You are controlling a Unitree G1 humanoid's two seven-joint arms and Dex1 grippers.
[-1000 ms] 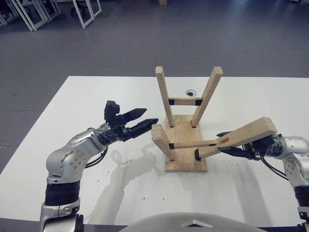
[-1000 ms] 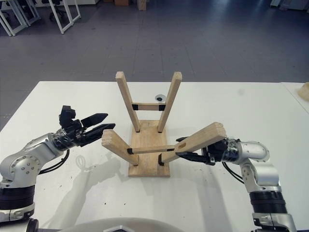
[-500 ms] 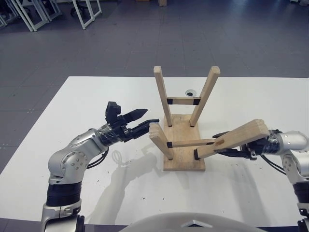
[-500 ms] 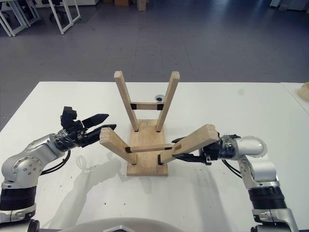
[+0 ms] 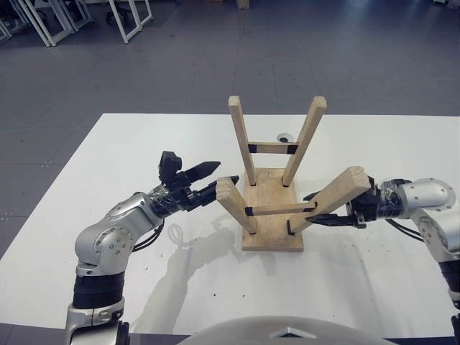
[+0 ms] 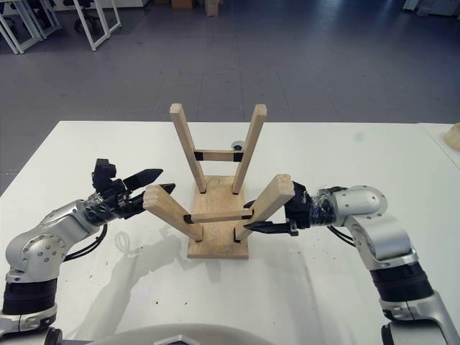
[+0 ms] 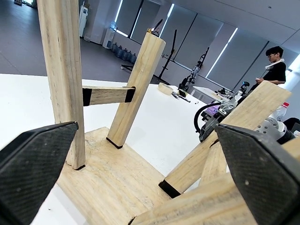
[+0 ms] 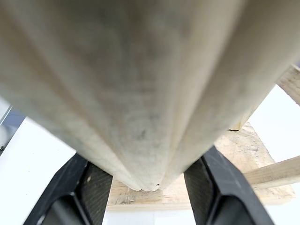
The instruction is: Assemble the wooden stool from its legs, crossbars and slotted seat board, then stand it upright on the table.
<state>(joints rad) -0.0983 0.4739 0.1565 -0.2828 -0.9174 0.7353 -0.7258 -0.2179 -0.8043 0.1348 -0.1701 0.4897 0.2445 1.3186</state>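
Here, far legs (image 5: 243,144) standing in the seat board (image 5: 272,237), my right gripper (image 5: 318,208) clamps the leaning near-right leg (image 5: 341,190) at its front edge, left gripper (image 5: 224,172) spread wide; seating and upending remain.

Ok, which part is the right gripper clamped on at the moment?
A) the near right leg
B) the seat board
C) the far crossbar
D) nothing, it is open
A: the right gripper has a finger on each side of the near right leg, which leans over the seat board. The right wrist view shows that leg pressed between both pads.
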